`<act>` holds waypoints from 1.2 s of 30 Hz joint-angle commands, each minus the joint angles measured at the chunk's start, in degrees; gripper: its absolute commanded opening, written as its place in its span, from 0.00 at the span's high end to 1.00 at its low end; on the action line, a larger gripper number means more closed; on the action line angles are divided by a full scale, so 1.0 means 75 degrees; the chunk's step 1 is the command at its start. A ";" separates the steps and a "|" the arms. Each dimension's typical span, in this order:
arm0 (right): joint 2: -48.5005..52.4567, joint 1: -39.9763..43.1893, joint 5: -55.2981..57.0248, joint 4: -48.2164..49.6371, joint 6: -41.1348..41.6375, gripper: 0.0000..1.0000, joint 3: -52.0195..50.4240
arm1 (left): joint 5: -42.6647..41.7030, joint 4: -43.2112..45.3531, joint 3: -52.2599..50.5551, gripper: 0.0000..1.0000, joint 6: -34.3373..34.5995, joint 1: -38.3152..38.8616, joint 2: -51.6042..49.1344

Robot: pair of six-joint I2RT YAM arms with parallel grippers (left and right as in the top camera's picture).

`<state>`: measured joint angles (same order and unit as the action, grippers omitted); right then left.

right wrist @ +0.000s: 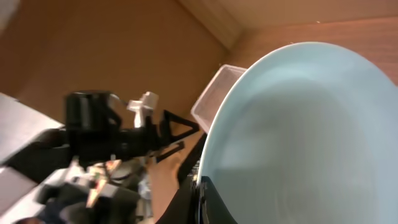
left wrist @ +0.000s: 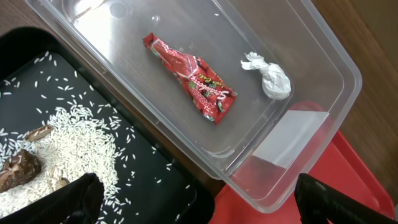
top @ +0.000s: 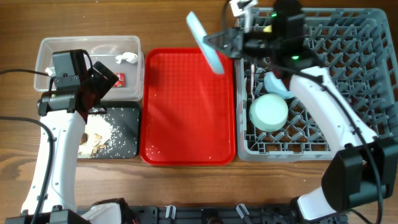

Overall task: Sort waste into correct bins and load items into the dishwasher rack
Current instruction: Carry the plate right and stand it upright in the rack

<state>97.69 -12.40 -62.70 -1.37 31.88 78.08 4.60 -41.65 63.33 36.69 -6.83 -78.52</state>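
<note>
nearest me, the shallow black rectangular tray (top: 127, 118) holds the loose brown-and-white rice scraps (left wrist: 74, 143). the flat red serving tray (top: 186, 106) beside it is bare apart from a few pale specks. in the large grey pegged dishwasher rack (top: 367, 56) the pale-green bowl (top: 268, 112) sits upside down, with the light-blue bowl (top: 278, 86) just beyond it. farther off, the clear plastic rectangular tub (top: 50, 53) holds the red shiny snack wrapper (left wrist: 189, 78) and the crumpled white tissue (left wrist: 268, 78). my left end effector (left wrist: 202, 202) hangs over the 2 bins, spread wide and holding nothing. my right end effector (top: 227, 43) is clamped on the round light-blue plate (top: 205, 38), held on edge above the red tray's far right corner. i judge the sorting done and the plate yet to be slotted. i cannot make out the yellow cup, fork or spoon.
</note>
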 commanded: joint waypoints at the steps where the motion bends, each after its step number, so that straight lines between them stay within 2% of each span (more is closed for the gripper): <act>1: -0.0204 0.0676 -0.1271 0.0061 0.0376 0.96 -0.0009 | 0.0020 -0.0006 0.0058 0.00 -0.0119 -0.0026 0.0125; 7: -0.0198 0.1746 -0.1408 0.0029 0.0466 0.96 -0.0070 | 0.0020 -0.0006 0.0058 0.00 -0.0119 -0.0026 0.0125; 11: -0.0198 0.2119 -0.0498 0.0000 0.1139 0.96 -0.0396 | 0.0020 -0.0006 0.0058 0.00 -0.0119 -0.0026 0.0125; 21: -0.0195 0.2165 0.1227 0.0093 0.1976 0.96 -0.1285 | 0.0020 -0.0006 0.0058 0.00 -0.0119 -0.0026 0.0125; 29: -0.0184 0.2165 0.2052 0.0289 0.1947 0.95 -0.1480 | 0.0020 -0.0006 0.0058 0.00 -0.0119 -0.0026 0.0125; 30: -0.0184 0.2180 0.2154 0.0297 0.1947 0.94 -0.1480 | 0.0020 -0.0006 0.0058 0.00 -0.0119 -0.0026 0.0125; 33: -0.0166 0.2276 0.2276 0.0271 0.1851 0.76 -0.1480 | 0.0020 -0.0006 0.0058 0.00 -0.0119 -0.0026 0.0125; 36: -0.0146 0.2457 0.2273 0.0137 0.1594 0.68 -0.1480 | 0.0020 -0.0006 0.0058 0.00 -0.0122 -0.0026 0.0125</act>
<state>97.36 4.43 -47.81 0.36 46.00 67.26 4.60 -41.65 63.33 36.71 -6.83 -78.52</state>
